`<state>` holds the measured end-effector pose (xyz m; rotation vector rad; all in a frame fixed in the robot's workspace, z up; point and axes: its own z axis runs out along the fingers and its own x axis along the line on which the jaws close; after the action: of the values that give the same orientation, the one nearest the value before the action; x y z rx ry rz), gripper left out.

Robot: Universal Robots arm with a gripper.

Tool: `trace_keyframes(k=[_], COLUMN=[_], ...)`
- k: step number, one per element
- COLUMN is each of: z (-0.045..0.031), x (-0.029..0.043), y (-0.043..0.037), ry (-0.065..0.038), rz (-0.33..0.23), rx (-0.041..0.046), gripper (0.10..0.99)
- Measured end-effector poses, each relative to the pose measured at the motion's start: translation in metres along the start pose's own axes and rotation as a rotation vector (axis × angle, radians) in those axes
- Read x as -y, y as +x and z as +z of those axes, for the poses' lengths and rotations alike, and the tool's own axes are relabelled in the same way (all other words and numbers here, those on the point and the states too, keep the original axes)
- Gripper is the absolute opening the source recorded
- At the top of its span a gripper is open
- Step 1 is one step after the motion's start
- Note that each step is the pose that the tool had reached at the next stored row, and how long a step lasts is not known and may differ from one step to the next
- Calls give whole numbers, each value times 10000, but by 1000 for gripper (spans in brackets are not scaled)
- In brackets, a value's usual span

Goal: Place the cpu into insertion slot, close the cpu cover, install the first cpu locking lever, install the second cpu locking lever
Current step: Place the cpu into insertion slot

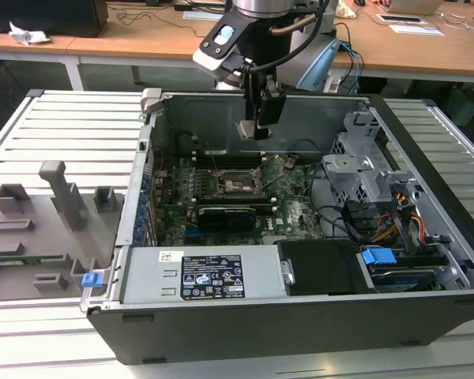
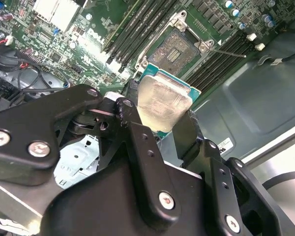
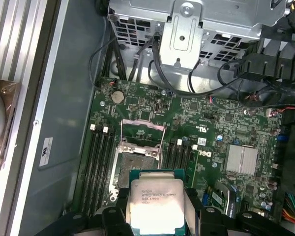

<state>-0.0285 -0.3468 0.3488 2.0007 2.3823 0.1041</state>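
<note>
**Open computer case**, centre of the exterior view, lying on a slatted metal table. Inside it I see a green circuit board, a grey power supply along the near wall and a metal drive cage at the exterior view's right. My gripper hangs over the board, upper centre of the frame. Its fingers are drawn in against two opposite edges of the chip, gripping it clear of the board. The socket lies bare, with the socket cover raised open. A grey parts tray rests at the exterior view's left. Wooden desks stand behind.
</note>
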Motion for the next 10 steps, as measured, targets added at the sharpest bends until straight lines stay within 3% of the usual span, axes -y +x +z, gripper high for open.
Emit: trace_keyframes(k=[10], z=[39], x=[3], y=[-1], ry=[10], rz=[6], rx=[-2], gripper=[525])
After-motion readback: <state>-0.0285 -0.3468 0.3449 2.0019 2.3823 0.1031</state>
